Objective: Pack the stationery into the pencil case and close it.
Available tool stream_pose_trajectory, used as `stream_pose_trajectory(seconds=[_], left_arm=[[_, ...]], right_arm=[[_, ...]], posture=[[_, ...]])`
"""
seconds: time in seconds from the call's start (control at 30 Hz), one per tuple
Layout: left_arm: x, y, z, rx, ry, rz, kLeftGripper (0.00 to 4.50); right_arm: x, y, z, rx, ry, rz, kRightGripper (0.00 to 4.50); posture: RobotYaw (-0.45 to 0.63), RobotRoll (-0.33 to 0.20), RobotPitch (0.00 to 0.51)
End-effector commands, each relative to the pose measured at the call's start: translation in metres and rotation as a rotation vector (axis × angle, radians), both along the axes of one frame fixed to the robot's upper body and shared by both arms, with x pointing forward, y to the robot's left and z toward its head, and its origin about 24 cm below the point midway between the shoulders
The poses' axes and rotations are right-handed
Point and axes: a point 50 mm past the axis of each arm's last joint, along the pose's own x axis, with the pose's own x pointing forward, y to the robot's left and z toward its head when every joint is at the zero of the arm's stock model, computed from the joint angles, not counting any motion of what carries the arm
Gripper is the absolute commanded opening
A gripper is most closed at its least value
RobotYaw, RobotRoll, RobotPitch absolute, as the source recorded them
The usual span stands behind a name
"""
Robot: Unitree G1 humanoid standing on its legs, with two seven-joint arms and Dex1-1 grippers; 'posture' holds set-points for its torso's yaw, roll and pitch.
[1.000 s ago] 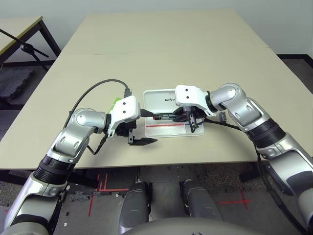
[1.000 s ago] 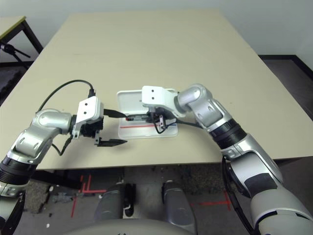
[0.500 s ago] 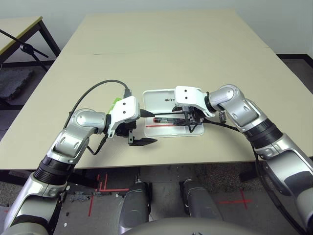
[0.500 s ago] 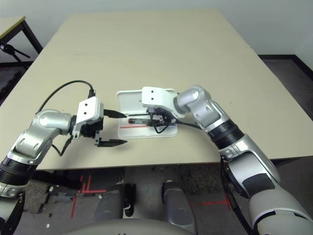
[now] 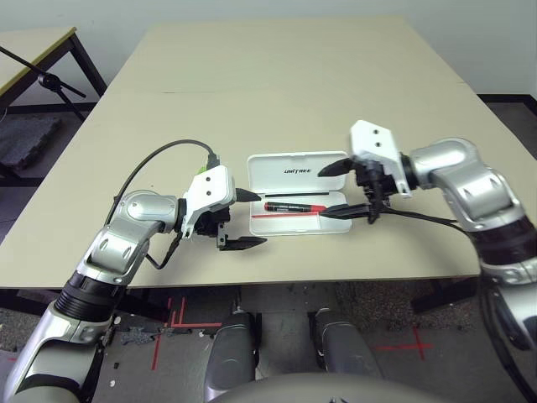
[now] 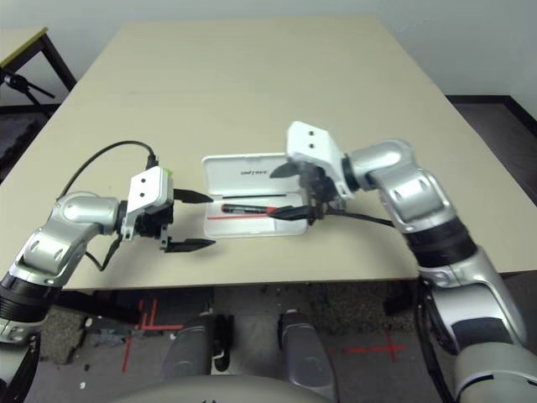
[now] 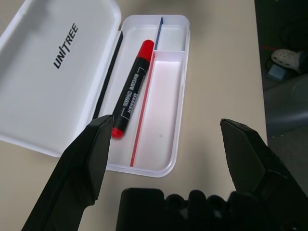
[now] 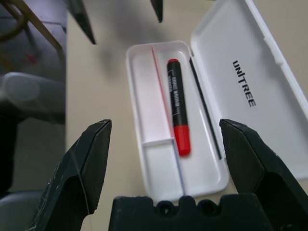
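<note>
The right gripper [image 5: 320, 192] had its two fingers spread wide and pinched nothing, the tips reaching across the right end of the white pencil case [image 5: 273, 175] in the middle of the frame. The left gripper [image 5: 263, 220] was spread too, its grip empty, just beside the case's left end.

The case lay open, its lid toward the top of the frame with "UNITREE" lettered dark across it. In the tray, a red divider line [image 7: 143, 113] and a blue one [image 7: 159, 33] ran end to end, and a black strip [image 7: 110, 72] followed the hinge. The tray had three compartments: one long one by the hinge, and two on the other side, parted by a short cross wall [image 7: 169, 53]. The black marker [image 5: 288, 207] with its red cap lay in the long compartment, cap toward the right of the frame.

That made one case, one marker and two grippers. A bit of something lime-green [image 5: 202, 170] showed behind the left gripper, mostly hidden.

The beige table [image 5: 277, 84] stretched up the frame. Another table [image 5: 29, 54] stood at upper left, and red lines [image 5: 155, 353] marked the grey floor [image 5: 134, 378] at lower left.
</note>
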Motion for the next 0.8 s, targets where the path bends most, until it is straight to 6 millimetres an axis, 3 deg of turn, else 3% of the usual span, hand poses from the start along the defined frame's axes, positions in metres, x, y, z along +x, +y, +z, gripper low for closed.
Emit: stream_pose_trajectory(seconds=[0.03, 0.37, 0.67, 0.8], left_arm=[[0.001, 0.006, 0.000, 0.006, 0.001, 0.033, 4.50], [0.005, 0.014, 0.011, 0.054, -0.019, 0.117, 4.50], [0.029, 0.050, 0.013, 0.167, 0.040, 0.585, 4.50], [0.036, 0.055, 0.013, 0.154, 0.073, 0.714, 4.50]], right_arm=[[-0.012, -0.007, 0.009, 0.048, 0.016, 0.011, 4.46], [-0.017, -0.002, 0.004, 0.085, 0.026, -0.002, 4.46], [-0.013, 0.002, -0.001, 0.067, 0.012, -0.010, 4.46], [-0.011, 0.004, -0.002, 0.062, 0.006, -0.011, 4.46]], posture=[[-0.09, 0.000, 0.075], [-0.10, 0.000, 0.072], [-0.09, 0.000, 0.075], [-0.09, 0.000, 0.075]])
